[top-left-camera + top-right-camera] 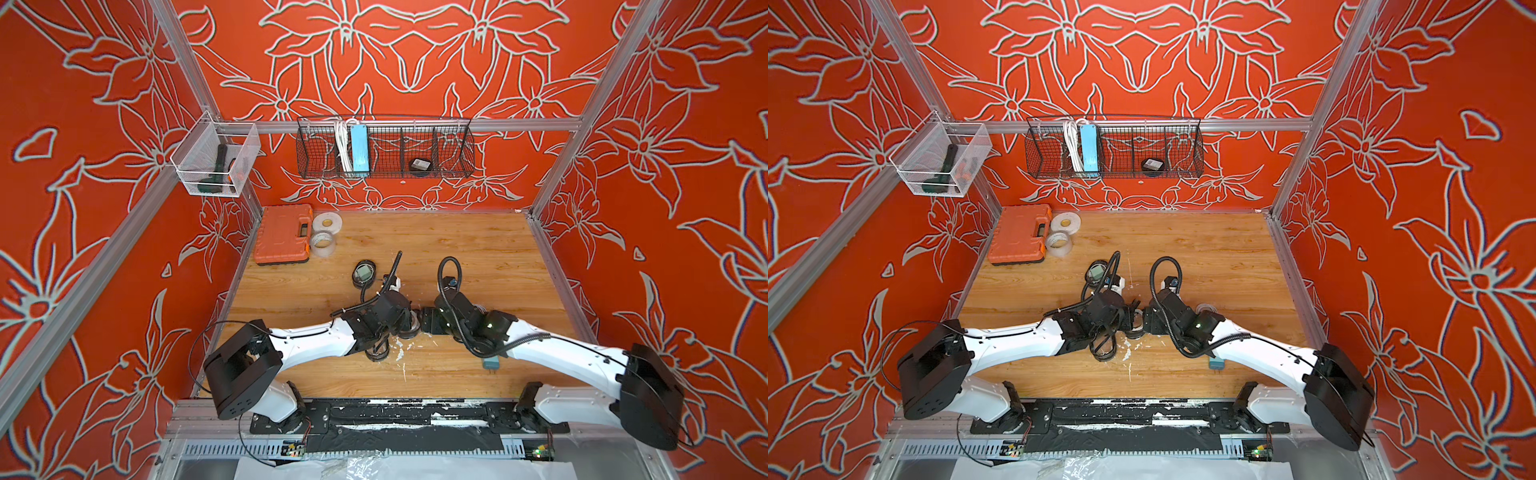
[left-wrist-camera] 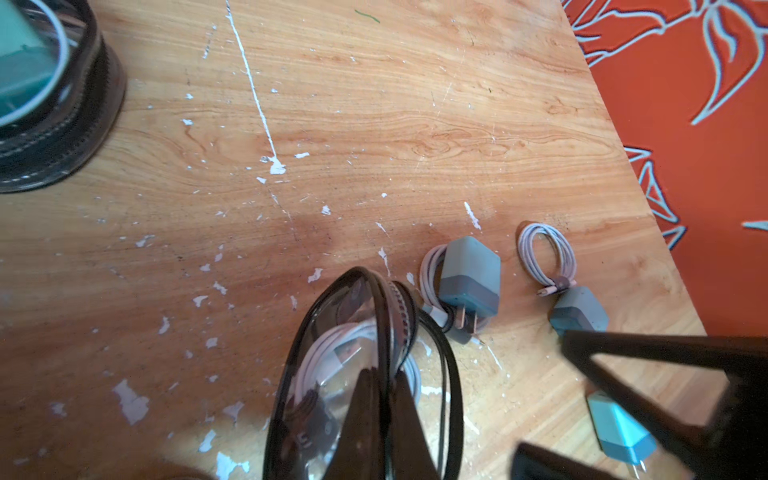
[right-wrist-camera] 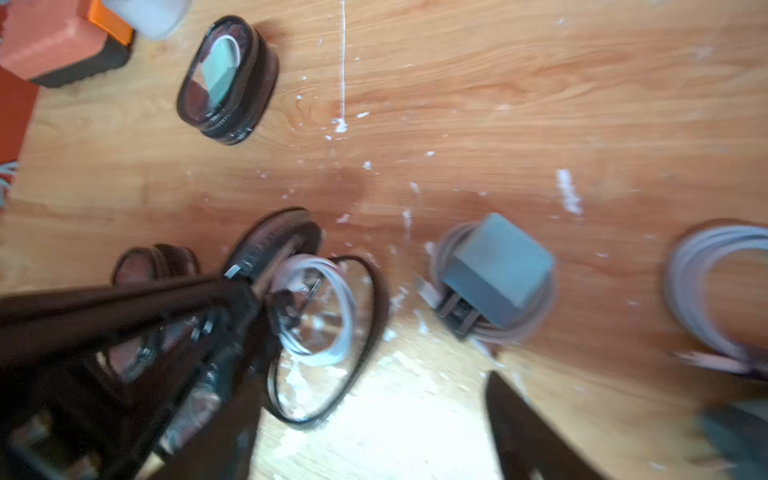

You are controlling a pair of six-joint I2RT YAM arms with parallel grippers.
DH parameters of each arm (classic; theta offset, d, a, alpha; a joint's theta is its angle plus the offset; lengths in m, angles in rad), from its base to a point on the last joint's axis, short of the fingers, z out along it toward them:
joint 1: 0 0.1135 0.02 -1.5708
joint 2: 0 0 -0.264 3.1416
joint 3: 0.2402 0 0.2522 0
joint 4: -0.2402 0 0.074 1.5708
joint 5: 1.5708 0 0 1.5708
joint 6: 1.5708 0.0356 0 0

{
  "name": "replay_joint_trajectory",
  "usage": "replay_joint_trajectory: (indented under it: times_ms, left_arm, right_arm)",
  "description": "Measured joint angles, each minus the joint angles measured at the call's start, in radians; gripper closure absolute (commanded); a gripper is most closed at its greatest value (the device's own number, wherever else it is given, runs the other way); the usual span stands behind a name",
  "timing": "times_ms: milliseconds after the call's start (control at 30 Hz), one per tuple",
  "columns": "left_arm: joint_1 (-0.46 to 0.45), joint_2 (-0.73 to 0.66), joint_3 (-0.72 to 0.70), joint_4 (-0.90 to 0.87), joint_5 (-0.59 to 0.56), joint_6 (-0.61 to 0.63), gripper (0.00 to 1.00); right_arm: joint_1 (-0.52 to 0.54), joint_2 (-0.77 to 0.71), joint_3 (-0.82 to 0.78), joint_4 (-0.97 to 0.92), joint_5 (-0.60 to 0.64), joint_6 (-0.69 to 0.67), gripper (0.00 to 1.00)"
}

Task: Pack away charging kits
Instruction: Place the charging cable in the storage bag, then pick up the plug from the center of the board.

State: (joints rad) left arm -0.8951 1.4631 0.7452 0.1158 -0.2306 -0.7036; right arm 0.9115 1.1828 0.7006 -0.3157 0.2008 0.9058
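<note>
My left gripper (image 2: 386,376) is shut on the black rim of an open clear oval case (image 2: 291,374), and a coiled white cable (image 2: 320,353) lies inside that case. My right gripper (image 3: 374,419) stands open beside this case (image 3: 365,332) with nothing between its fingers. Of the charging kits, a teal-grey plug adapter (image 2: 469,274) rests on its cable next to the case. Another adapter (image 2: 579,311) lies by a loose coil (image 2: 546,253). A bright blue adapter (image 1: 491,362) sits under my right forearm. A shut case (image 3: 226,79) holding a teal adapter stands farther back.
An orange tool case (image 1: 284,233) and two tape rolls (image 1: 327,222) sit at the table's back left. On the back wall hangs a wire basket (image 1: 453,141) with a blue power strip (image 1: 359,149) and a dark case (image 1: 419,166). A white mesh bin (image 1: 195,183) hangs left.
</note>
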Motion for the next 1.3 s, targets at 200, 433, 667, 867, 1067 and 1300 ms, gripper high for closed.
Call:
replay_joint_trajectory:
  times_ms: [200, 433, 667, 867, 1067, 1300]
  left_arm:
    - [-0.032, -0.030, -0.045, -0.003, -0.056, -0.008, 1.00]
    - [-0.037, -0.064, -0.048, -0.003, -0.085, -0.011, 1.00]
    - [-0.037, -0.083, -0.048, -0.007, -0.087, -0.012, 1.00]
    - [-0.037, -0.107, -0.048, -0.010, -0.089, -0.013, 1.00]
    - [-0.037, -0.114, -0.056, -0.016, -0.090, -0.016, 1.00]
    - [-0.037, -0.114, -0.056, -0.018, -0.090, -0.016, 1.00]
  right_arm:
    - [-0.082, -0.203, -0.129, -0.251, 0.104, 0.295, 0.02]
    - [-0.095, -0.370, -0.189, -0.464, 0.167, 0.455, 0.02]
    - [-0.124, -0.399, -0.218, -0.505, 0.185, 0.401, 0.02]
    - [-0.145, -0.327, -0.285, -0.437, 0.089, 0.300, 0.06]
    - [-0.146, -0.184, -0.272, -0.336, -0.040, 0.175, 0.26]
    - [-0.106, -0.018, -0.188, -0.256, -0.082, 0.095, 0.34]
